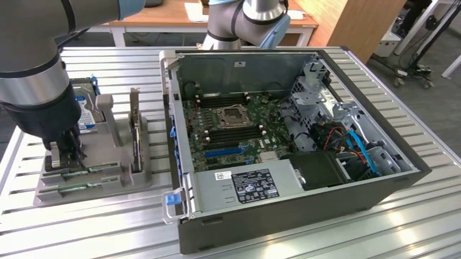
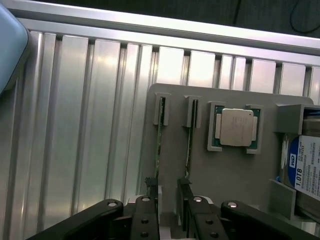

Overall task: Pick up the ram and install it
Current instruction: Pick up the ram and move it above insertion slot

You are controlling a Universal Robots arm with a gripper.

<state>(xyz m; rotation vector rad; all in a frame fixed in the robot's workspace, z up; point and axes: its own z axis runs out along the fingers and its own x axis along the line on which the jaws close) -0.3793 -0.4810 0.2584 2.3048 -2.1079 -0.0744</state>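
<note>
The robot arm (image 1: 36, 81) stood over the exterior view's left side, above a grey holder tray (image 1: 51, 197) on the slatted aluminium table (image 1: 108, 232). Its gripper (image 1: 68, 155) pointed straight down with the jaws open and nothing between them, low over the tray's end at the exterior view's left.

The ram (image 1: 92, 169) lay there on its long edge in a slot of the tray. A second ram stick (image 1: 81, 188) lay parallel just beside it, closer to the lower edge of the exterior view. The fingertips hung right at the ends of these two sticks. Whether they touched either one, and which stick the jaws were lined up on, could not be told.

In the wrist view the black fingers (image 2: 150, 200) of the gripper (image 2: 168, 189) reached toward the same two thin green boards, the ram (image 2: 190, 140) and the second ram stick (image 2: 158, 140), each held at its far end by a small grey clip. Past them on the holder tray (image 2: 235, 175) sat a square processor (image 2: 236, 126) with a silver lid, seated in its own recess. Beyond that lay a hard drive (image 2: 306, 170) with a blue and white label.

In the exterior view a dark expansion card (image 1: 135, 127) stood on edge in the tray, between the arm and the computer. The open computer case (image 1: 288, 216) lay on its side at centre and right, well apart from the gripper. Its green motherboard (image 1: 249, 141) was exposed, with a labelled power supply (image 1: 245, 186) toward the lower edge.
</note>
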